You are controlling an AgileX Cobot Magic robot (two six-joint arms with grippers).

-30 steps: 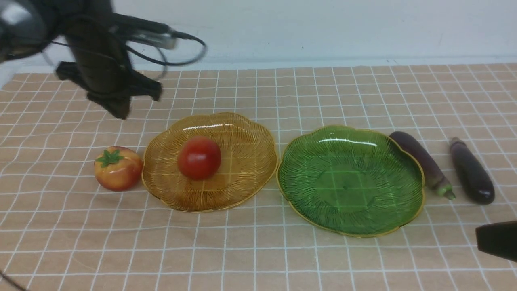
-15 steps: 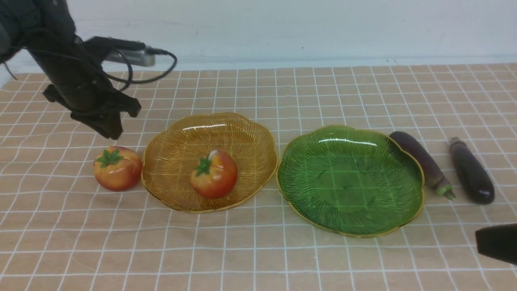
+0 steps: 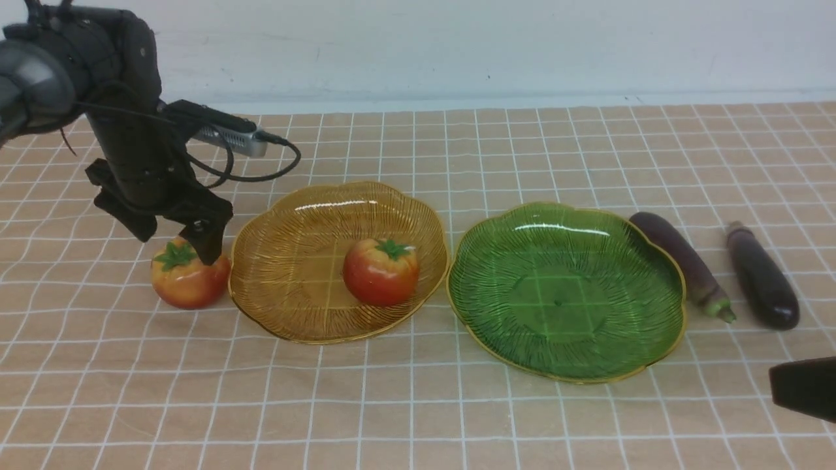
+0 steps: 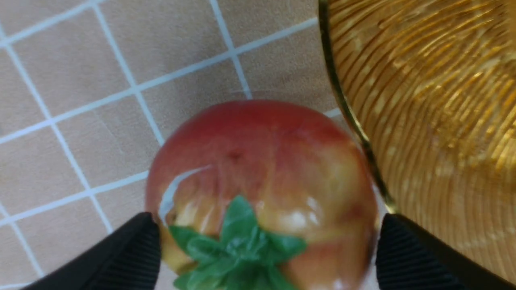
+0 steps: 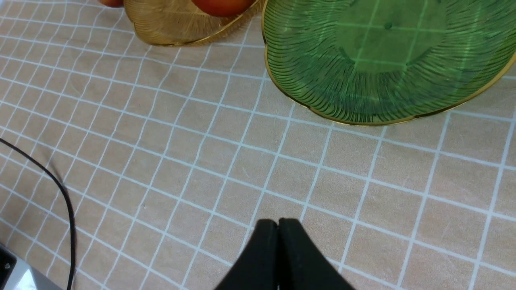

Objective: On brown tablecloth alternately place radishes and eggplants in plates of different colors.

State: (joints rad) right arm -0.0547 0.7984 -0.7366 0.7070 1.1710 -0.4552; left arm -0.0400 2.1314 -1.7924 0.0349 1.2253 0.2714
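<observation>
While one red-orange toy tomato (image 3: 381, 271) lies in the ribbed amber plastic plate (image 3: 274, 313), three items remain | left gripper (image 3: 176, 240) spread astride second tomato (image 3: 186, 287) on checked brown tablecloth (image 3: 418, 418) | right gripper (image 5: 278, 227) pressed together | green ribbed plate (image 3: 503, 339) bare, purple eggplants (image 3: 686, 261) beside its right rim

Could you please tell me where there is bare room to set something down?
Bare: tablecloth between the amber plate, green plate and the robot; also beyond them. Crowded: left gripper straddling the tomato beside the amber plate; eggplants beside the green plate.
</observation>
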